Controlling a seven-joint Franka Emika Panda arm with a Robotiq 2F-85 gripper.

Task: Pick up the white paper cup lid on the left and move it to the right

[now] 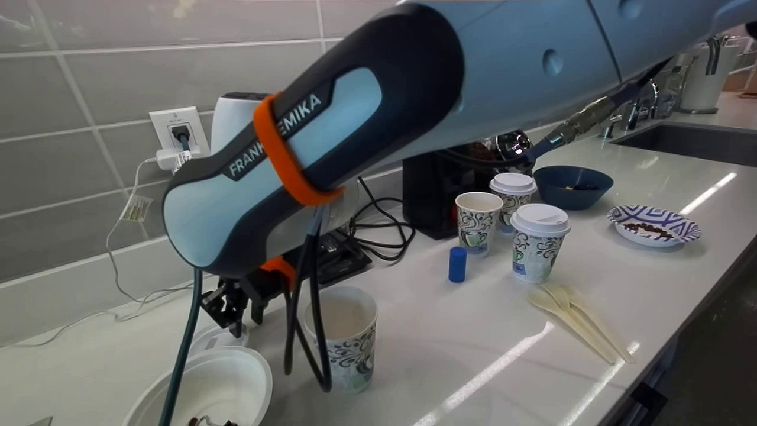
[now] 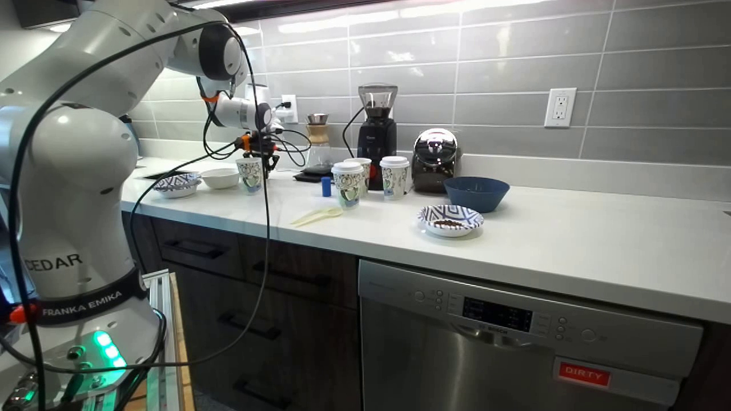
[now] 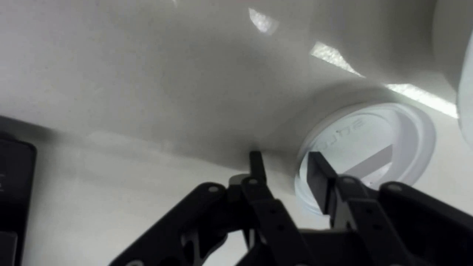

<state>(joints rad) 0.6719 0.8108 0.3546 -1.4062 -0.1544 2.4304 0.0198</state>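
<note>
The white paper cup lid (image 3: pixel 360 136) lies flat on the counter in the wrist view, rim up, right of centre. In an exterior view, the lid (image 1: pixel 207 340) shows partly behind the white bowl. My gripper (image 3: pixel 286 155) is open and empty, pointing down. Its right finger overlaps the lid's left edge in the wrist view. Its left finger is over bare counter outside the rim. I cannot tell whether a finger touches the lid. The gripper (image 1: pixel 248 325) also shows just above the lid in an exterior view. In an exterior view (image 2: pixel 271 165) the gripper is behind a cup, and the lid is hidden.
A white bowl (image 1: pixel 236 378) and an open patterned paper cup (image 1: pixel 353 355) stand close to the gripper. A black flat device (image 3: pixel 14 192) lies at left in the wrist view. Several cups, a blue cylinder (image 1: pixel 457 264), cutlery (image 1: pixel 579 319) and a blue bowl (image 1: pixel 572 192) stand farther along.
</note>
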